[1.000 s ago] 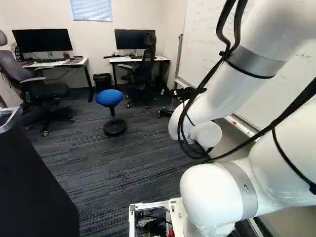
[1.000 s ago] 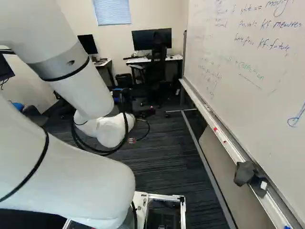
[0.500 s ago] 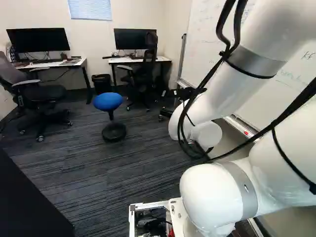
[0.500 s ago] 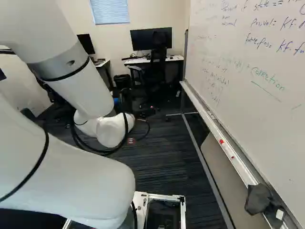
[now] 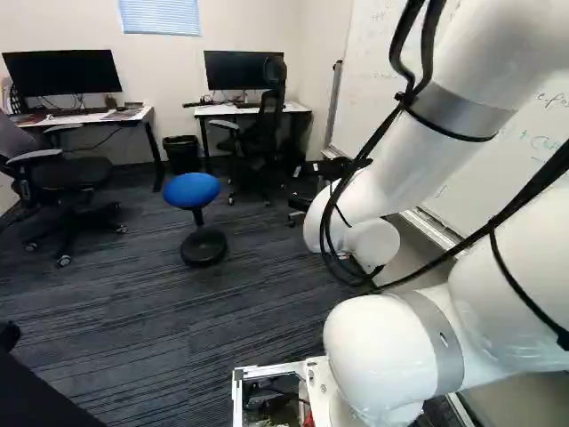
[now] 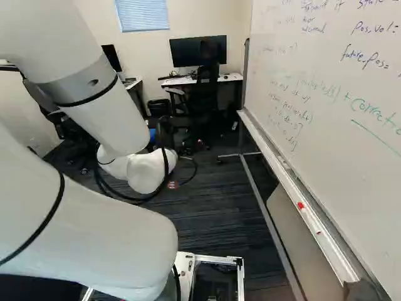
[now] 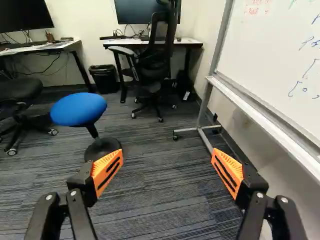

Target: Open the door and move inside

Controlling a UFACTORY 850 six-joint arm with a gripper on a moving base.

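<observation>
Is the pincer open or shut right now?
Open: in the wrist view the pincer's orange pads stand wide apart, with only carpet showing between them.

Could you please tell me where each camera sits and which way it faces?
Left base view: on the base, behind-left of the arm, facing ahead, slightly down, toward desks and a blue stool; the arm shows at right.
Right base view: on the base, behind-right of the arm, facing likewise, past the whiteboard; the arm shows at left.
Wrist view: on the wrist, looking along the open hand; both fingers show.
Left base and wrist views share the stool.
</observation>
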